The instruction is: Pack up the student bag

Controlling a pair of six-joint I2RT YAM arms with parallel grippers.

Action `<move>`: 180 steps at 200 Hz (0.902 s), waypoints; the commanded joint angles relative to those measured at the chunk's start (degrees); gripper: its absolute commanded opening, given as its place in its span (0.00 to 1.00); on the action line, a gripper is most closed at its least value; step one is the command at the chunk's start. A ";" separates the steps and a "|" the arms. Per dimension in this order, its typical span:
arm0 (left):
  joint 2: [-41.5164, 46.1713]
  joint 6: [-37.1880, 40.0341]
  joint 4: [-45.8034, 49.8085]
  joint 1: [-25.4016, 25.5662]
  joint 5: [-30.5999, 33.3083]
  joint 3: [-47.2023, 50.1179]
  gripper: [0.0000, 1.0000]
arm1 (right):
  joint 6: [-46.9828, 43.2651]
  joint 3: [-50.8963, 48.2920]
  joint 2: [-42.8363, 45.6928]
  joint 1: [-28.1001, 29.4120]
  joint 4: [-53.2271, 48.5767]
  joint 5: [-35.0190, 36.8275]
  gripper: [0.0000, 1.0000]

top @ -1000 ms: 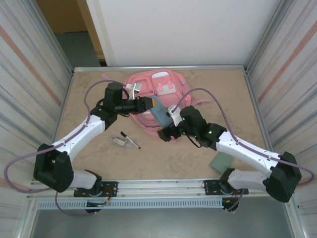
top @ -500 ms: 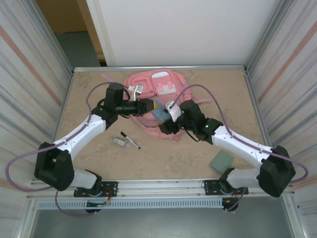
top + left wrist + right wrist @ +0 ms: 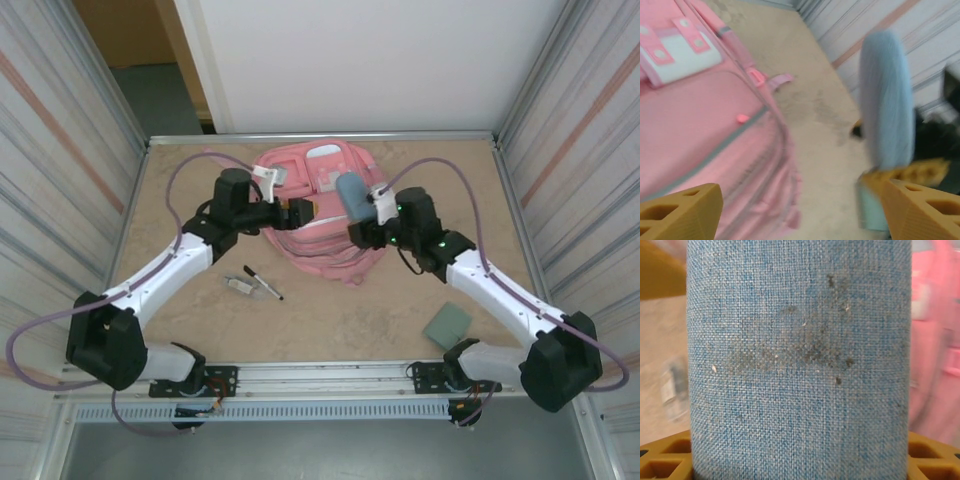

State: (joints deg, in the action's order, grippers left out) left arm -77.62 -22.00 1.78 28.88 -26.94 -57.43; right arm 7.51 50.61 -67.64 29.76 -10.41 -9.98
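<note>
The student bag, a large pink backpack with white-trimmed pockets, lies at the back middle of the table. My right gripper is shut on a blue-grey fabric pencil case and holds it upright over the bag's right side. In the right wrist view the case stands between the yellow fingers, with the bag pink behind it. My left gripper hovers open over the bag's left part. Its wrist view shows the bag, the case at the right, and nothing between the fingers.
A black pen and a small metal clip-like item lie on the table in front of the bag, left of centre. A grey-green pad lies near the right arm's base. Ribbed walls close both sides.
The left gripper let go of the pencil case and opened. The right gripper closed on the case and carried it up and back, over the bag's right side.
</note>
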 commanded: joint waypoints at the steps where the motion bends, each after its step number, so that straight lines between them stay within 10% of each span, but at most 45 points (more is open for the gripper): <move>1: -3.77 27.37 2.27 6.26 17.03 -0.79 0.89 | 5.47 0.36 3.12 -4.04 -5.11 2.78 0.41; 27: -11.99 42.27 6.66 13.08 29.05 -5.23 0.89 | 6.86 -0.05 5.20 -7.50 -6.44 -0.30 0.42; 90: -30.21 43.47 15.88 12.09 41.55 -17.76 0.86 | 6.12 -0.34 9.45 -7.73 -8.56 -0.53 0.42; 142: -35.36 44.81 23.88 13.25 41.97 -25.50 0.24 | 7.09 -0.82 10.59 -7.63 -10.26 -4.98 0.41; 180: -30.43 47.68 20.67 16.02 53.46 -25.80 0.00 | 7.63 -4.12 10.07 -7.12 -13.90 -9.67 0.42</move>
State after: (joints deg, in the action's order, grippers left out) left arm -112.44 23.79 21.71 43.55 16.36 -81.65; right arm 13.69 48.97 -58.24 22.22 -21.34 -15.14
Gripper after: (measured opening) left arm 0.039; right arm 0.598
